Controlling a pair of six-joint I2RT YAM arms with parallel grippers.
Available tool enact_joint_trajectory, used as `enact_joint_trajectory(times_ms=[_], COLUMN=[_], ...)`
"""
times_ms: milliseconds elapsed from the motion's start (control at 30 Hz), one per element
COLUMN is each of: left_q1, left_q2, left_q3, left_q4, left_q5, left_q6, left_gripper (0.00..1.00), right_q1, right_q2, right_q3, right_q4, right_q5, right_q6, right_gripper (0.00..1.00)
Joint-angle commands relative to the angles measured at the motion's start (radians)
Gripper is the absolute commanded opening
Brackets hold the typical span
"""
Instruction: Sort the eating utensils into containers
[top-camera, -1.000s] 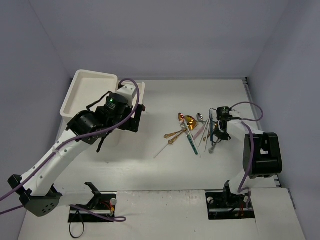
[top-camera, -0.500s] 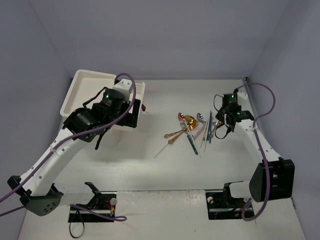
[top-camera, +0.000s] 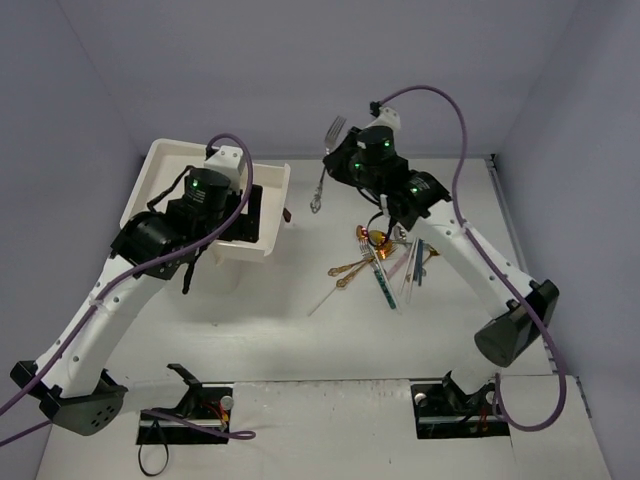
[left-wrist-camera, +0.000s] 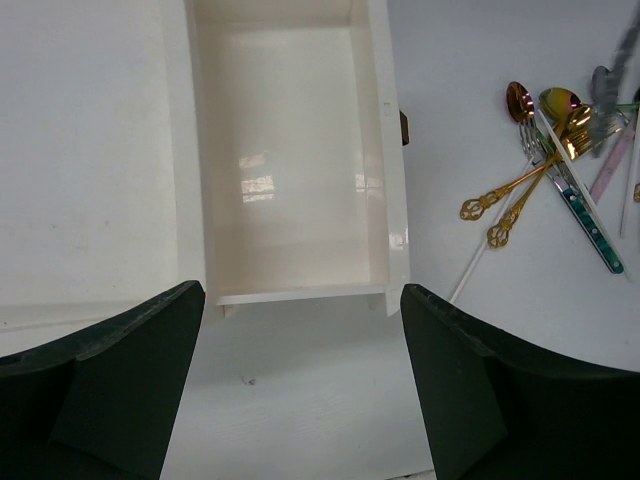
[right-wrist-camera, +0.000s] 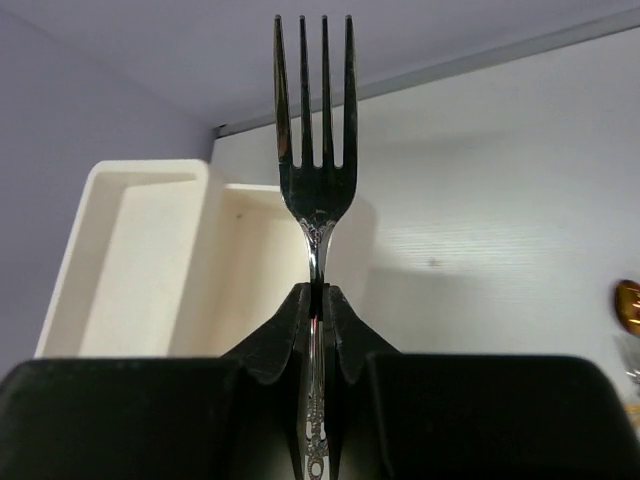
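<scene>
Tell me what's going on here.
The right gripper is shut on a silver fork, raised off the table between the white drawer and the remaining utensils, which lie in a heap. The left gripper hangs open above that drawer, which looks empty.

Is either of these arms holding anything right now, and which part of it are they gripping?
The right tool pinches a silver fork by its handle, just below the prongs. The left tool is open and holds nothing.
</scene>
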Motion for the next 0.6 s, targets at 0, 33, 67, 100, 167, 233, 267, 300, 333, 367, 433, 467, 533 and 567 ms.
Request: enact_joint_trajectory(times_ms=[0,33,67,100,167,233,267,300,333,367,433,467,533,567], left_q1=[0.015,0.017,0.019,0.019,0.022,0.023,0.025,0.027,0.027,0.029,0.029,0.031,0.031,0.031], left_q2=[-0.068,-0.076,-0.085,-0.093,-0.105,-0.116,-0.122,-0.126,-0.130,-0.133,-0.133,-0.134,-0.133,-0.132], left_q3=[0.000,-0.007,-0.015,-0.022,-0.035,-0.045,-0.051,-0.055,-0.060,-0.064,-0.070,-0.072,-0.075,-0.075], left_q4=[0.004,-0.001,-0.007,-0.014,-0.029,-0.034,-0.037,-0.038,-0.038,-0.038,-0.038,-0.038,-0.037,-0.037], left_q5=[-0.029,-0.033,-0.037,-0.041,-0.052,-0.060,-0.060,-0.060,-0.060,-0.062,-0.062,-0.062,-0.058,-0.057], left_q6=[-0.014,-0.014,-0.014,-0.013,-0.013,-0.014,-0.013,-0.011,-0.011,-0.010,-0.008,-0.008,-0.008,-0.008], left_gripper=[0.77,0.77,0.77,0.77,0.77,0.77,0.77,0.77,0.77,0.77,0.77,0.77,0.77,0.77], right_q1=[0.067,0.077,0.089,0.102,0.122,0.134,0.142,0.148,0.153,0.156,0.157,0.158,0.157,0.157], right_q2=[0.122,0.152,0.186,0.220,0.263,0.303,0.320,0.333,0.349,0.358,0.366,0.366,0.354,0.342], right_q3=[0.144,0.171,0.199,0.229,0.256,0.284,0.298,0.308,0.316,0.324,0.326,0.322,0.307,0.293], right_q4=[0.100,0.116,0.122,0.122,0.123,0.126,0.125,0.124,0.124,0.124,0.124,0.123,0.122,0.122], right_q5=[0.001,-0.015,-0.023,-0.026,-0.035,-0.054,-0.060,-0.061,-0.063,-0.067,-0.071,-0.074,-0.070,-0.062], right_q6=[0.101,0.105,0.107,0.108,0.120,0.131,0.132,0.129,0.121,0.119,0.112,0.106,0.082,0.066], right_gripper=[0.00,0.00,0.00,0.00,0.00,0.00,0.01,0.03,0.05,0.10,0.22,0.26,0.34,0.37])
